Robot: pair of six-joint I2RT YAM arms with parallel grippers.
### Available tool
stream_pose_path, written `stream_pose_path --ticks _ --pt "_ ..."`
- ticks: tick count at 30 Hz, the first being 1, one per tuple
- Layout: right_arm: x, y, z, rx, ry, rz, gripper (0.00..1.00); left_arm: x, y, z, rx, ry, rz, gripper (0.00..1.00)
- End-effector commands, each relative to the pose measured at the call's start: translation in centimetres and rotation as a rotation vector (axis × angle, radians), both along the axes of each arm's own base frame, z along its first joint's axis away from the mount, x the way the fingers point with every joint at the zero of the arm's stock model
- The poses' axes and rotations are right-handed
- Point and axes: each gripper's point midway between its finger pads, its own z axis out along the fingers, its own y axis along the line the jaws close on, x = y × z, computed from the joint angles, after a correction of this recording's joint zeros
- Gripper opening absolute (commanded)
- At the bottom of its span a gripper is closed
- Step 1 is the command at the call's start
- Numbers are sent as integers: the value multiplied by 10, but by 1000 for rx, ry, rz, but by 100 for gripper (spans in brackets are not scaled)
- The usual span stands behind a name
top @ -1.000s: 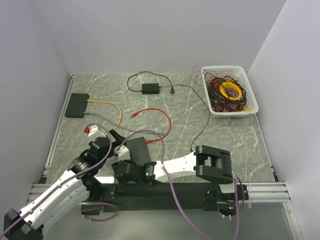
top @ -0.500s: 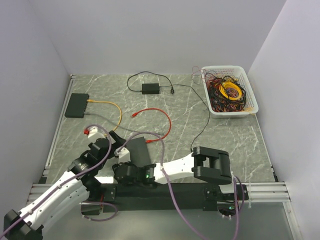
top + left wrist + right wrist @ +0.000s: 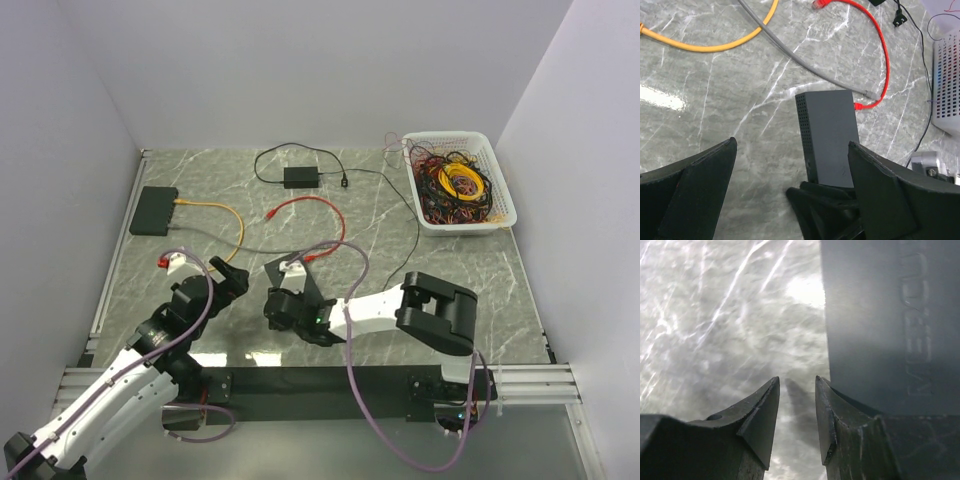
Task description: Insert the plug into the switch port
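A dark grey switch box (image 3: 282, 274) lies on the marble table; it also shows in the left wrist view (image 3: 829, 134) and the right wrist view (image 3: 890, 320). My right gripper (image 3: 286, 300) sits at its near end, nearly shut with only a narrow gap (image 3: 797, 381) and nothing between the fingers. The box rests against the outside of the right finger (image 3: 826, 410). A red cable (image 3: 880, 45) has one plug (image 3: 858, 105) by the box's far right corner. My left gripper (image 3: 228, 285) is wide open and empty (image 3: 791, 145), just left of the box.
A second black switch (image 3: 154, 210) with a yellow cable (image 3: 215, 210) plugged in sits far left. A grey cable (image 3: 805, 57) crosses the floor. A black power adapter (image 3: 300, 177) lies at the back, and a white basket (image 3: 503, 190) of tangled cables at the back right.
My right gripper has moved forward, away from the base, and the switch box has gone with it. The red cable has shifted toward the back. My left gripper moved slightly forward.
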Motion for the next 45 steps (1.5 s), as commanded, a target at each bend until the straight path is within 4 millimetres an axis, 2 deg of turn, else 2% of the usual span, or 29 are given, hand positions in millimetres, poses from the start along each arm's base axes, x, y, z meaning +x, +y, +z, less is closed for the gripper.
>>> stream_pose_path --ticks 1,6,7,9,10,12,13,14,15,18,19,21,22,23,24,25,26,27,28,29,30,31,32,34,35,38,40,44,45 --pt "-1 -72 -44 -246 28 -68 43 6 -4 24 -47 -56 10 100" --pt "0 -109 -29 -254 23 -141 43 13 -5 26 -22 -75 9 100" --pt "2 -126 -34 -274 32 -169 43 15 -6 27 -19 -78 7 99" --pt "7 -141 -27 -245 55 -207 43 19 -12 25 -2 -74 -18 99" --pt "8 -157 -34 -257 75 -230 43 24 -16 30 -16 -97 -26 100" --pt "25 -172 -27 -195 93 -292 43 29 -25 26 -3 -88 -57 99" --pt "28 -183 -29 -196 100 -315 44 35 -31 34 -22 -119 -65 99" --pt "41 -195 -25 -180 101 -364 44 39 -35 37 -23 -129 -77 99" --pt "44 -198 -23 -170 105 -371 44 43 -44 33 -5 -120 -120 100" --pt "61 -202 -14 -143 94 -405 45 61 -72 46 6 -174 -224 100" --pt "64 -203 -13 -140 94 -410 45 69 -81 57 8 -202 -248 99" --pt "68 -200 -10 -125 87 -407 45 87 -96 50 60 -195 -287 100" --pt "67 -197 -11 -120 95 -397 45 97 -110 67 52 -228 -328 99" --pt "67 -195 -10 -107 97 -394 45 108 -121 58 72 -219 -356 100" --pt "66 -194 -12 -104 103 -390 45 115 -129 60 89 -235 -386 99" --pt "62 -197 -17 -113 116 -384 45 125 -140 73 85 -269 -407 99" --pt "61 -198 -20 -120 122 -384 45 131 -150 75 84 -280 -438 100" --pt "59 -199 -24 -129 130 -381 45 142 -160 61 112 -269 -466 99" --pt "61 -196 -22 -112 119 -381 45 152 -172 75 103 -303 -486 100" --pt "61 -195 -23 -106 122 -378 45 159 -185 56 111 -267 -533 99" --pt "60 -196 -25 -109 125 -377 45 165 -192 53 118 -266 -555 99" --pt "59 -196 -25 -108 127 -373 45 175 -202 61 111 -283 -567 100" --pt "59 -196 -24 -106 125 -373 45 179 -209 40 117 -242 -591 99" --pt "58 -198 -24 -111 122 -373 45 186 -218 34 98 -221 -599 98" --pt "59 -198 -24 -112 117 -374 45 189 -220 19 99 -192 -598 98" --pt "63 -201 -24 -120 118 -378 45 191 -227 -8 80 -124 -600 95" --pt "66 -201 -24 -113 117 -376 45 191 -228 -18 75 -100 -596 93" --pt "67 -200 -23 -109 115 -371 45 179 -238 -25 46 -125 -657 89" --pt "67 -200 -23 -108 115 -371 45 176 -240 -28 49 -119 -664 84"
